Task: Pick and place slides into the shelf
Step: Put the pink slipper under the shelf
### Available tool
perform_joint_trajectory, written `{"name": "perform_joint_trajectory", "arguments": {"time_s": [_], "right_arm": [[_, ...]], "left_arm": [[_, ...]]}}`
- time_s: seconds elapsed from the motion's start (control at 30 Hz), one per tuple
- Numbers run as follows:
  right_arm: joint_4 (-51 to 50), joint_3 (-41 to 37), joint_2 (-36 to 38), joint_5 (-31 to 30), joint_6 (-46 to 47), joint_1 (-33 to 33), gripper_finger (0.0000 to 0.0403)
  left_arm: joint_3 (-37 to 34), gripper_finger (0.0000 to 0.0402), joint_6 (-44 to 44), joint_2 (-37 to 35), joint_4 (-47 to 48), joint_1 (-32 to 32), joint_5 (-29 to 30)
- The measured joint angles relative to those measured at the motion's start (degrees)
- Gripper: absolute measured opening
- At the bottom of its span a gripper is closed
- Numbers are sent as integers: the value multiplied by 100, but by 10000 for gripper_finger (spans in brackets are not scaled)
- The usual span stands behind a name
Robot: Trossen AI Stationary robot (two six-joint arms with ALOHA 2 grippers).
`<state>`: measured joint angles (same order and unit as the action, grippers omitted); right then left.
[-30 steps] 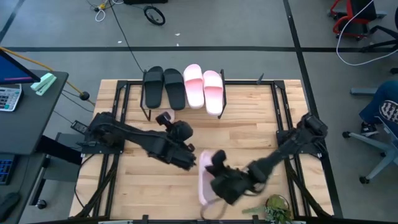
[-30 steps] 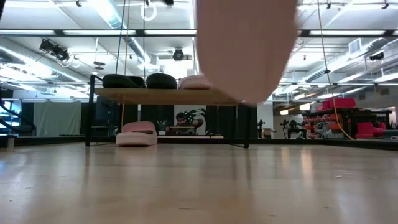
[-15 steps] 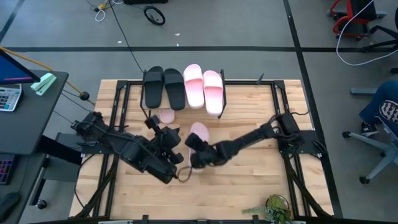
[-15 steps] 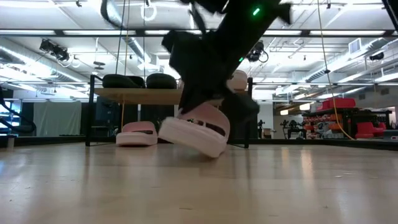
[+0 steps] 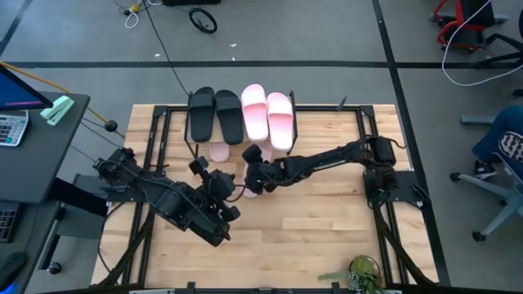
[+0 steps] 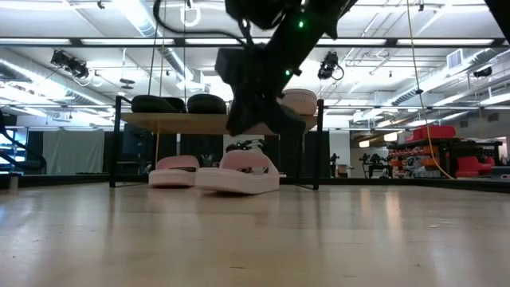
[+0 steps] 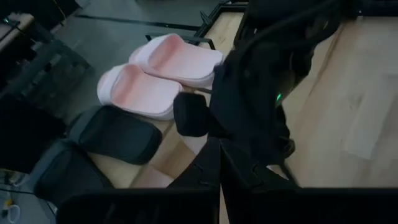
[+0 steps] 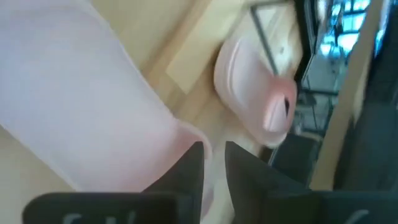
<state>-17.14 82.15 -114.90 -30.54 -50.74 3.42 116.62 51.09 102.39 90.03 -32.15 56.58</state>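
Counting 4 pink slides [image 5: 255, 112], 2 black [image 5: 214, 114].

Bright overhead ceiling lights, blurred right wrist view, soft shadows

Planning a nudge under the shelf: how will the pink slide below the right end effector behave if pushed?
The pink slide lies flat on its sole, so it likely slides rather than tips. It looks thick and foamy, so probably light. The right end effector hangs just above it.
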Motion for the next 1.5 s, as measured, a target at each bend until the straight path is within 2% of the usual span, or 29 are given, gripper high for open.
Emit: {"name": "perform_joint_trajectory", "arguments": {"time_s": [0.1, 0.17, 0.23, 0.3, 0.4, 0.5, 0.6, 0.7, 0.77, 0.9, 0.97, 1.03, 1.1, 1.33, 1.5], "right_arm": [[12, 0, 118, 248, 242, 118, 75], [-84, 0, 206, 287, 739, 223, 76], [-178, 0, 280, 439, 1633, 354, 75], [-357, 0, 363, 885, 2626, 489, 72], [-409, 0, 411, 1495, 3603, 728, 55], [-421, 1, 368, 1498, 4185, 987, 17], [-419, 4, 161, 1012, 4831, 1235, 8], [-685, -4, -43, -11, 5012, 1416, 4], [-846, -4, -63, -193, 5151, 1399, 4], [-738, -4, -61, 391, 5915, 1119, 3], [-539, -4, -56, 1029, 6096, 999, 2], [-201, -4, -76, 1951, 6352, 970, 2], [96, 7, -199, 2334, 6372, 1041, 2], [133, -7, -559, 2047, 6301, 989, 1], [95, -4, -651, 1541, 6261, 694, 0]], "left_arm": [[0, 6, 109, 0, -1, -1, -12], [0, 11, 124, 0, -1, 1, -14], [0, 12, 236, 0, -2, 4, -14], [0, 9, 389, 4, -8, 4, -41], [0, 4, 431, 4, -35, 1, -133], [0, 9, 429, 4, -64, 4, -204], [0, 10, 429, 7, -93, -2, -312], [0, 4, 425, 9, -93, -57, -328], [0, 5, 397, 11, -93, -117, -330], [0, 13, 387, 11, -93, -213, -335], [0, 11, 381, 11, -91, -248, -335], [0, 5, 383, 11, -91, -279, -333], [0, 5, 378, 11, -89, -301, -333], [0, 14, 375, 39, -73, -306, -325], [-4, 5, 367, 113, -41, -294, -334]]}}
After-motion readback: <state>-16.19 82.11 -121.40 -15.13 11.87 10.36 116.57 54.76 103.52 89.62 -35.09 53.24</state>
